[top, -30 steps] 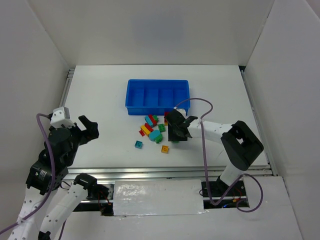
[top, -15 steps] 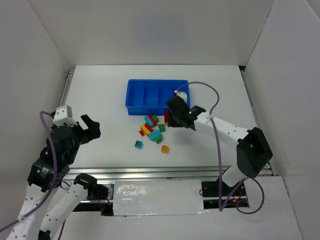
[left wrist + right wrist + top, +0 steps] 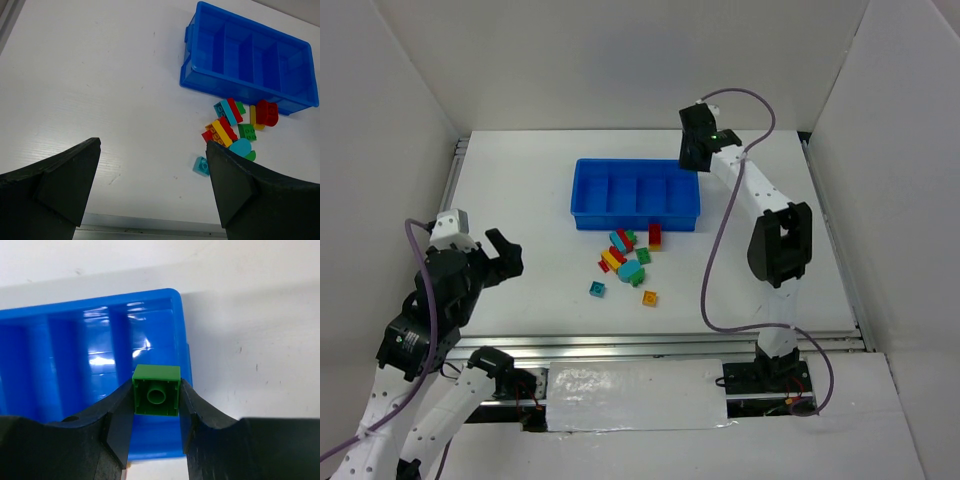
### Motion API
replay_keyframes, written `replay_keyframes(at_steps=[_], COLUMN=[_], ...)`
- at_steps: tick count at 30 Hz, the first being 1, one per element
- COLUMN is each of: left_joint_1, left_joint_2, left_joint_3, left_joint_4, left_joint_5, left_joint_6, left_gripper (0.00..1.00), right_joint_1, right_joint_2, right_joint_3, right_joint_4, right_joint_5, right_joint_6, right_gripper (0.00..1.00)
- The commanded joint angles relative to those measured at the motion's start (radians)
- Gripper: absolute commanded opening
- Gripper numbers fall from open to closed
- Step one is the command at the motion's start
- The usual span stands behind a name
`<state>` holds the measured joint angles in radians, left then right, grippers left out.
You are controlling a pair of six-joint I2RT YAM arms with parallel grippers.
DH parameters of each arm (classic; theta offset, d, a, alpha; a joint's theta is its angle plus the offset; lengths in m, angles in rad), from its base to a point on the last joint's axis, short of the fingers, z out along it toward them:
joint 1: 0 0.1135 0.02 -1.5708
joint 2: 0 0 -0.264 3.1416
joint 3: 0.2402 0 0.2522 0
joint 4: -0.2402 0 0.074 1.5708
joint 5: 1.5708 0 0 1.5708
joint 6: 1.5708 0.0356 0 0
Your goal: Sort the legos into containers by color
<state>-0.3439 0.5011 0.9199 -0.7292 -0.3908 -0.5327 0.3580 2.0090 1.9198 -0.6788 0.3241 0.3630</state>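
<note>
Right pincer (image 3: 156,401) pinches a green brick (image 3: 156,390) over the blue tray (image 3: 100,296), shown only wrist-side; left pincer (image 3: 152,145) spread wide.

Left arm (image 3: 425,300): folded back at the near left, wrist raised | left gripper (image 3: 152,145): jaws spread wide, nothing between them | right arm (image 3: 760,205): stretched far forward, elbow bent high | right gripper (image 3: 156,397): pointing down, both fingers (image 3: 117,425) pinched against the sides of a green brick (image 3: 167,375), held clear of any surface
</note>
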Motion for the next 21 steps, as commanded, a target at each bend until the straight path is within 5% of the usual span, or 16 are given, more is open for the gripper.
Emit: replay_keyframes(at_steps=[1,8,15,21], left_joint_1=[-0.004,-0.003,-0.003,-0.003], left_joint_2=[0.014,0.037,0.036,0.031], left_joint_3=[-0.007,-0.006,-0.007,-0.007], left_joint_4=[0.051,0.056,0.057,0.054], left_joint_5=[0.017,0.035,0.036,0.033], left_joint_6=[0.027,0.036,0.036,0.033], left_gripper=[0.99,1.0,1.0,1.0], right_joint_1=[-0.014,-0.019,-0.019,-0.016], right_joint_2=[0.066,0.141,0.142,0.088], right_joint_3=[0.108,0.137,0.142,0.151], right_joint_4=[-0.099,-0.079,-0.068,-0.1], right_joint_5=[-0.017,-0.036,-0.06,-0.088], right_joint_6=[-0.055,-0.068,-0.07,-0.052], right_gripper=[0.07,0.22,0.7,0.77])
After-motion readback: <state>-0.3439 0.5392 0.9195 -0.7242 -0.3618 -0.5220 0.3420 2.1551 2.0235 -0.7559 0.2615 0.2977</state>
